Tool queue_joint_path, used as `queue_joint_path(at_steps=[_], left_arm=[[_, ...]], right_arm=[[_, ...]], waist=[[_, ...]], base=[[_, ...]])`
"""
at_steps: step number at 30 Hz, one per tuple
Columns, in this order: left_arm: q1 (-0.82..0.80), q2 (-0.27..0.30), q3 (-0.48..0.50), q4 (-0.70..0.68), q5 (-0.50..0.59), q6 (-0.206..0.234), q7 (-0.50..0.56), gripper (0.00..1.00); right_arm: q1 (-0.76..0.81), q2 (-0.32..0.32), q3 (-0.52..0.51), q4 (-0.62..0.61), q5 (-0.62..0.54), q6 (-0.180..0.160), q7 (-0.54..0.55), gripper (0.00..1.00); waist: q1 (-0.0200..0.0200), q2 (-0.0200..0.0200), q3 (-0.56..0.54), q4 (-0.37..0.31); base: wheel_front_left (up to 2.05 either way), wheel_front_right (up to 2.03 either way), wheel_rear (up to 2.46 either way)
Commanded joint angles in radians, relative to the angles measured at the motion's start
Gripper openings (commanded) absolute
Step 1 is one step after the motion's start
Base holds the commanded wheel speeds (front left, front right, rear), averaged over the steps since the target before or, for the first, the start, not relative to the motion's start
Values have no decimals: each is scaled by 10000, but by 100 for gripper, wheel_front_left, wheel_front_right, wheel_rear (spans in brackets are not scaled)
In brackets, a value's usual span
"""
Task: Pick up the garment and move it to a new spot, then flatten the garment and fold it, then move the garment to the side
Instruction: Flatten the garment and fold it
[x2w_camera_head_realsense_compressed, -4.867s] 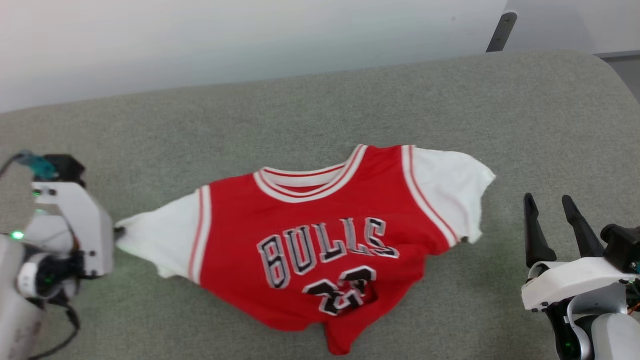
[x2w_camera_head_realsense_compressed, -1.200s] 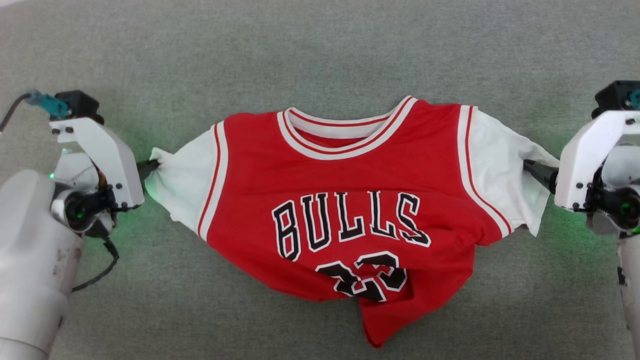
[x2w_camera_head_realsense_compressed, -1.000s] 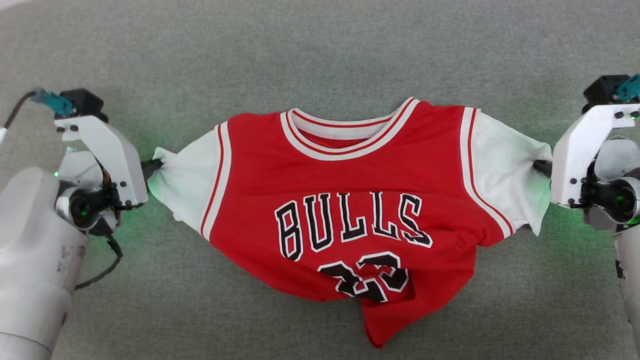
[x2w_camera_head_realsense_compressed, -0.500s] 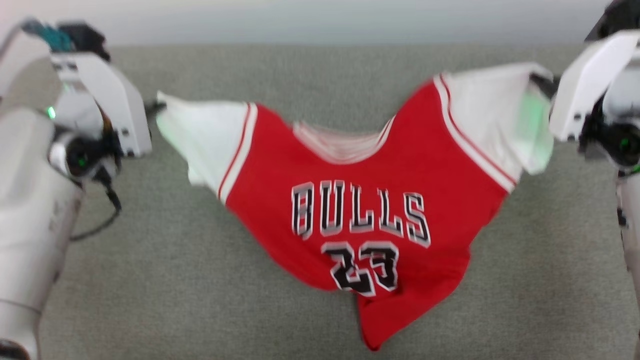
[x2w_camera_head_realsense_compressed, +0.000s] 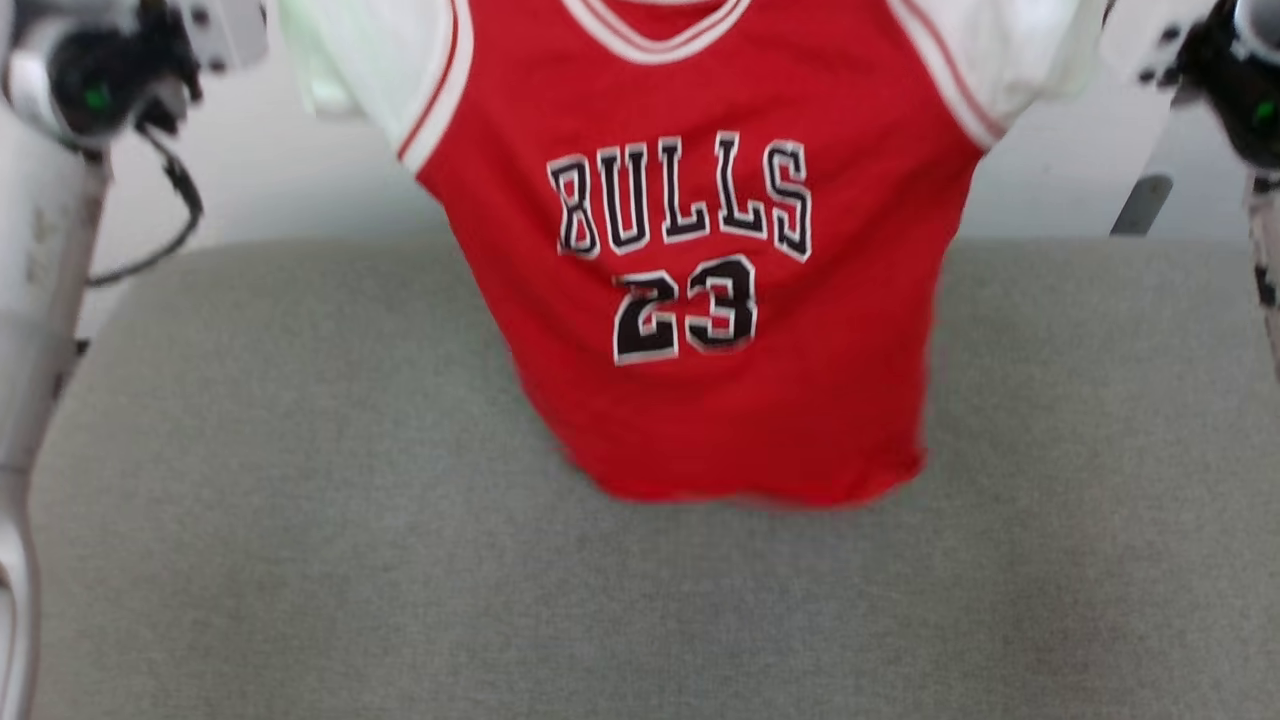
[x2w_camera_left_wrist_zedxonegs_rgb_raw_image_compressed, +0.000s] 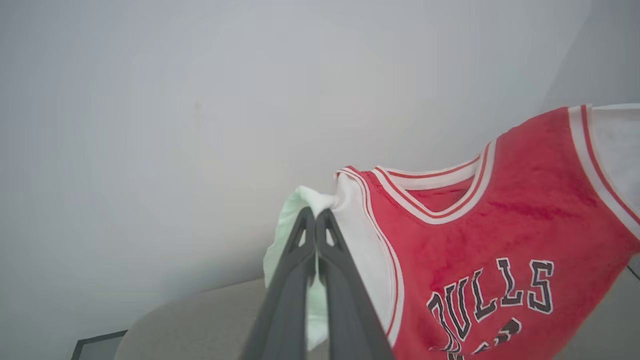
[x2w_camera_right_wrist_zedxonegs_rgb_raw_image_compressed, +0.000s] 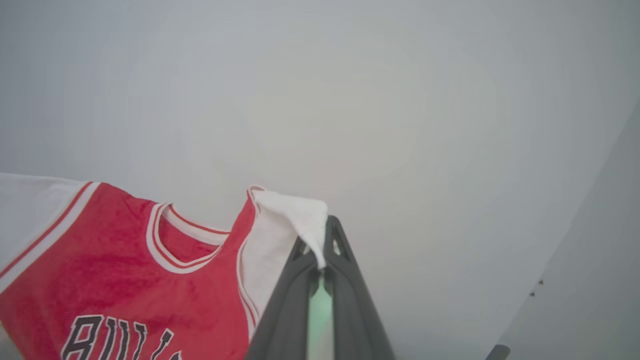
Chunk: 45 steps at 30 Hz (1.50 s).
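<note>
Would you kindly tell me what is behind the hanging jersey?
Grey cushion and pale wall show around the jersey; the stretch directly behind it is covered.

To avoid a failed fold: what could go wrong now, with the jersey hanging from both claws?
1. The left claw and right claw each pinch only a small bit of white sleeve edge, so the garment could slip out on either side.
2. Its hem hangs low over the grey surface and may crumple under when laid down.
</note>
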Motion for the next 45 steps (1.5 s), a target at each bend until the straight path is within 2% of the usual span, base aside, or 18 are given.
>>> queue_joint_path(at_steps=[1, 10, 16, 20, 24, 29, 34, 36, 40, 41, 43, 45], left_arm=[[-267, -10, -40, -25, -20, 25, 39, 0], [-1161, -15, -80, -28, -248, 25, 402, 0], [-1438, 35, -130, -50, -308, 59, 793, 0], [-1678, 84, -76, -186, -323, 108, 873, 0], [-2085, 44, -95, -312, -108, 270, 636, 0], [-3057, -408, -140, -33, 541, 402, -773, 0], [-4365, -1113, 32, 731, 932, 373, -2760, 0], [-5147, -1182, 95, 776, 1199, 312, -3694, 0], [-5743, -1463, 273, 666, 1075, 104, -5169, 0], [-5881, -1382, 297, 539, 1135, 76, -5630, 0], [-5785, -1475, 537, 443, 689, 25, -6271, 0], [-5465, -1545, 195, 91, 522, -7, -6764, 0]], right_arm=[[-268, -18, 201, 174, 88, 4, -214, 0], [-1292, -110, 854, 1004, 566, 4, -681, 0], [-1761, -243, 1065, 1398, 932, 4, -708, 0], [-2188, -294, 1131, 1575, 1047, 4, -579, 0], [-2860, -369, 1174, 1779, 610, 4, -895, 0], [-3982, -281, 1370, 2457, -673, 4, -2661, 0], [-5513, -338, 893, 3362, -2338, 1, -5614, 0], [-6205, -403, 810, 3548, -3148, 1, -6366, 0], [-7016, -550, 903, 3293, -4530, 1, -6727, 0], [-7117, -651, 908, 2978, -4775, 1, -6744, 0], [-6963, -811, 901, 2379, -5022, -1, -6755, 0], [-6532, -949, 956, 2062, -5119, -1, -6738, 0]], waist=[[0, 0, -504, 85], [0, 0, -723, 105], [0, 0, -362, 118], [0, 0, 510, 69], [0, 0, 1938, 25], [0, 0, 3789, 48], [0, 0, 5338, 322], [0, 0, 5974, 485], [0, 0, 7182, 865], [0, 0, 7445, 966], [0, 0, 7862, 1166], [0, 0, 8116, 1334]], base=[[0, 0, 0], [0, 0, 0], [0, 0, 0], [0, 0, 0], [0, 0, 0], [0, 0, 0], [0, 0, 0], [0, 0, 0], [0, 0, 0], [0, 0, 0], [0, 0, 0], [0, 0, 0]])
